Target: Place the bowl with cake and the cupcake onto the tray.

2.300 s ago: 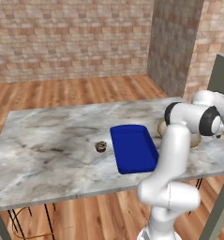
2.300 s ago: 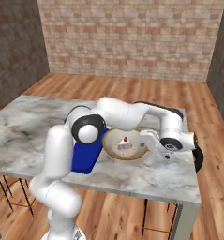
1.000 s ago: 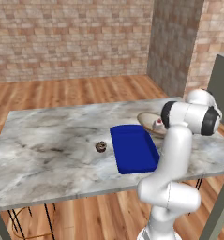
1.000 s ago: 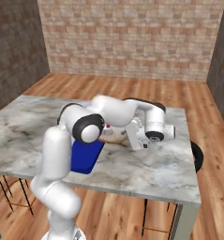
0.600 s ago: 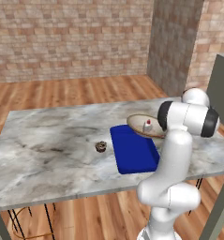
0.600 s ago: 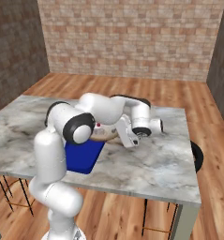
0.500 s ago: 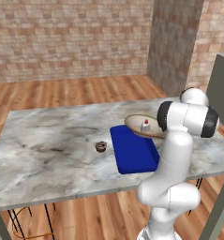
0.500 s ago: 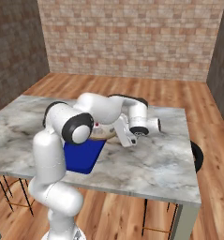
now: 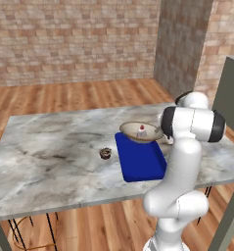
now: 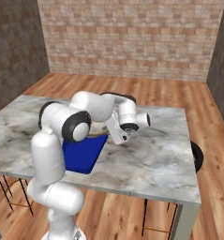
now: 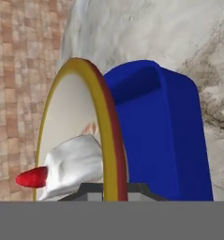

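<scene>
Item 1, the bowl with cake (image 9: 140, 132): a round shallow tan bowl, pale inside, carrying a white slice topped with red. We find it held off the desk (image 9: 50, 162) at the far end of the tray, its rim overlapping the tray's far short edge in the left base view. In the hand view the bowl's rim (image 11: 111, 140) stands right at the fingertips, seen edge-on.

Item 2, the gripper (image 10: 117, 132): jaws together, clamped on the bowl's rim. We judge the grip from the hand view, where the rim runs down between the two dark tips; the base views hide the contact behind the wrist, so we cannot confirm how deep the bite is.

Item 3, the tray (image 9: 139, 157): flat, deep blue, low-rimmed, lying on the desk with its long axis running from the robot's side toward the far edge. Nothing rests inside it yet.

Item 4, the cupcake (image 9: 105, 153): small, dark brown, standing on the desk just beside the tray's left long edge, apart from it.

Governing relation: the tray's open floor lies beneath and toward the robot from the held bowl, along the tray's long axis. In our judgement the coming move is a short carry back along that axis, then a lowering, so that the bowl settles wholly inside the rim and does not perch on the far edge.
</scene>
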Controlling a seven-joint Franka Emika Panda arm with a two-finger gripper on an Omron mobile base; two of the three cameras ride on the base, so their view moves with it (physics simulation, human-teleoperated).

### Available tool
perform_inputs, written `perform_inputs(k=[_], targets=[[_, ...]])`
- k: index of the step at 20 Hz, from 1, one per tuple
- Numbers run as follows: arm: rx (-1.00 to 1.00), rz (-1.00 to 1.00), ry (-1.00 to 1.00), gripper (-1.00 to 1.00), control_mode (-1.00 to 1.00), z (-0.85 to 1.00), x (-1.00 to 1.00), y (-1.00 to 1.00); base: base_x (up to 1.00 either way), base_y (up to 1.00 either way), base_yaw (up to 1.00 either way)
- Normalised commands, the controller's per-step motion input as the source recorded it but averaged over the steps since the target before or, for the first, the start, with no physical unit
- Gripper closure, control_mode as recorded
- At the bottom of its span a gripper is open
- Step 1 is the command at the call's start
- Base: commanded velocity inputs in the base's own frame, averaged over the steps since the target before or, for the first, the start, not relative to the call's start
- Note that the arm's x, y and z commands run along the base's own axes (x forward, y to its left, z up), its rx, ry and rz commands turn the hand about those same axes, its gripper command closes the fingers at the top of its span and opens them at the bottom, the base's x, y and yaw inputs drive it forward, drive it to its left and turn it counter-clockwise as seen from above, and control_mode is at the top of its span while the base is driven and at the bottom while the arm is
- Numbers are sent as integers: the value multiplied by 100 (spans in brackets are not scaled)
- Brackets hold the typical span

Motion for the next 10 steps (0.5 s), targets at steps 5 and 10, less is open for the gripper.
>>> perform_inputs(k=[5,10], targets=[[-13,0,11,100,-100,-27,16,13,0,0,0],[-16,0,8,100,-100,-34,13,0,0,0,0]])
